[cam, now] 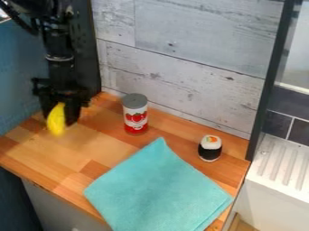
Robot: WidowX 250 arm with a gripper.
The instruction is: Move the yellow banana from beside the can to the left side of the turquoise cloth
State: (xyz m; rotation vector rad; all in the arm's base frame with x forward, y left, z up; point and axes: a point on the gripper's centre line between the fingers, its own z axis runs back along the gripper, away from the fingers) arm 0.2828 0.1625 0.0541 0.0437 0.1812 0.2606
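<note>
The pincer [58,118] is pinching the yellow object [57,120], fingers parted by its width

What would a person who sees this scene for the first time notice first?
The eye would probably go first to the large turquoise cloth, spread over the front of the wooden counter. Next comes the bright yellow thing at the black gripper, on the left. Behind the cloth stands a red and white can, near the wall.
</note>
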